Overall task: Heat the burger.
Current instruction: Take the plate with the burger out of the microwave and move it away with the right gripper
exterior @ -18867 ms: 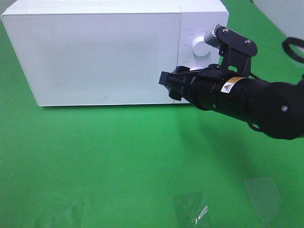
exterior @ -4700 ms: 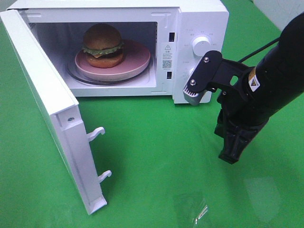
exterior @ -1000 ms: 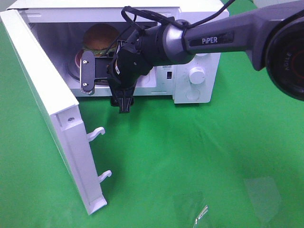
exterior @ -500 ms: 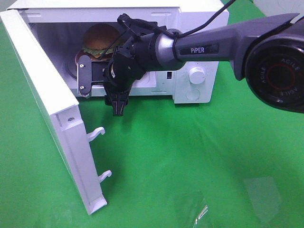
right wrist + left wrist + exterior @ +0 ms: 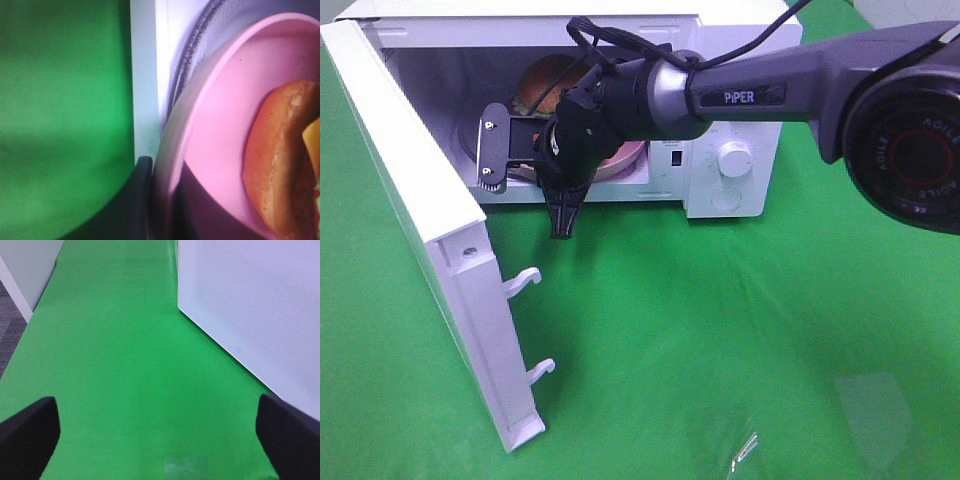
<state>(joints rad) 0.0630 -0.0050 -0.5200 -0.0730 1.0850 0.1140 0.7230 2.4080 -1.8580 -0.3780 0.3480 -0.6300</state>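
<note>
Microwave point(image 5: 740, 40) stands at the back of the green tabletop point(image 5: 720, 330) in the high view, door point(image 5: 415, 220) swung wide. Right pincer point(image 5: 563, 205) reaches into the cavity mouth, where the burger point(image 5: 545, 75) sits on the pink plate point(image 5: 625, 158).

Left wrist view: left pincer point(image 5: 160, 432) released, jaws wide over bare cloth beside the door.

Right wrist view: the plate's rim point(image 5: 170, 150) runs between the jaws, one dark finger point(image 5: 135, 200) against its edge; the pincer looks clenched on it. Burger likely soft, stacked, prone to sliding; hold the stiff plate instead, kept level.
</note>
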